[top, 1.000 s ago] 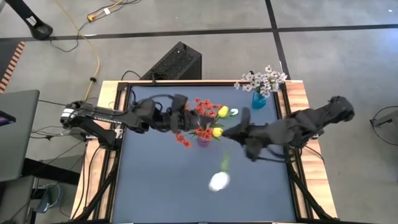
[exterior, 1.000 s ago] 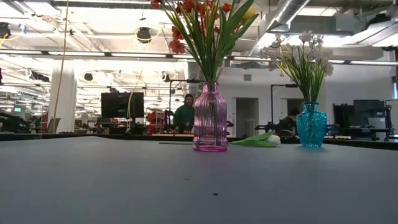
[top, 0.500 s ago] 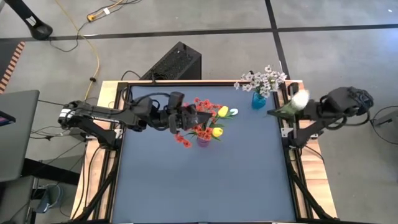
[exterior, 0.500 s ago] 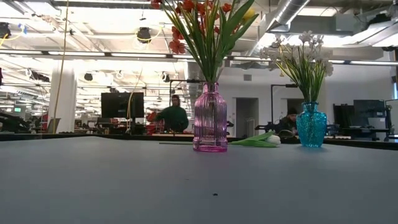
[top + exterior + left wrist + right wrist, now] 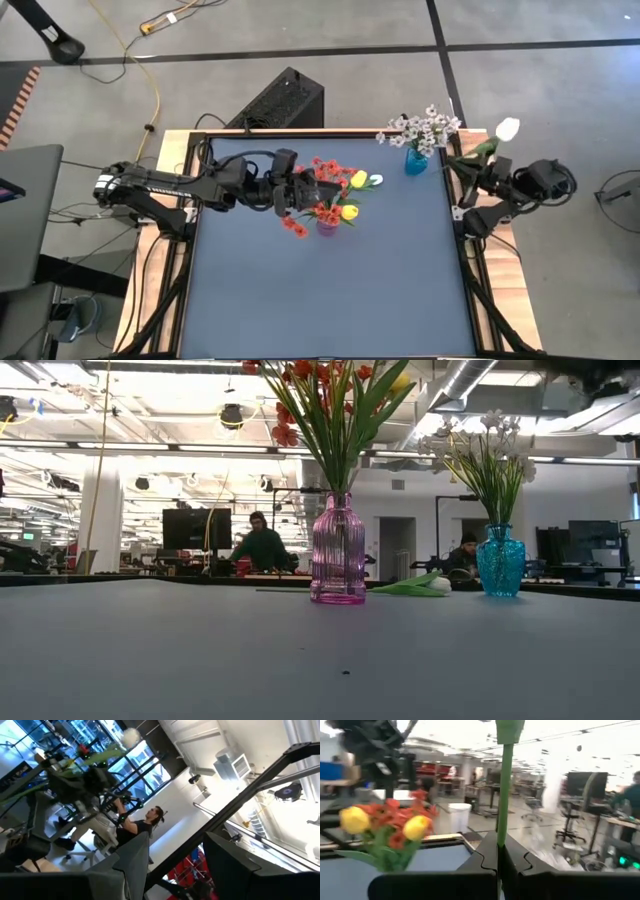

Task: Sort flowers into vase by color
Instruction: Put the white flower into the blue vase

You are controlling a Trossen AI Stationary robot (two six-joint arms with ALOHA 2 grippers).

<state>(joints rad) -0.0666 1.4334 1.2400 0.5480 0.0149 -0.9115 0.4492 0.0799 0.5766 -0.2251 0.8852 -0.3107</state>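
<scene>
- While the high view sets the right gripper [image 5: 470, 165] over the table's right edge beside the blue glass vase [image 5: 416, 160], the right wrist view shows its dark fingers [image 5: 482, 862] clenched on the white tulip's green stem [image 5: 503, 790].
- That white tulip [image 5: 507, 128] stands out past the slate blue table [image 5: 330, 290], its bloom beyond the far right corner.
- From the low view, a second white tulip [image 5: 422, 586] shows lying flat between the pink ribbed glass vase [image 5: 337, 552] and the blue one.
- Red blossoms [image 5: 325, 175] and yellow tulips [image 5: 352, 195] fill the pink vase; tiny white-lilac sprays [image 5: 422, 128] fill the blue.
- Over the red bunch hangs the left gripper [image 5: 305, 188], its fingers [image 5: 135, 852] spread apart, empty.
</scene>
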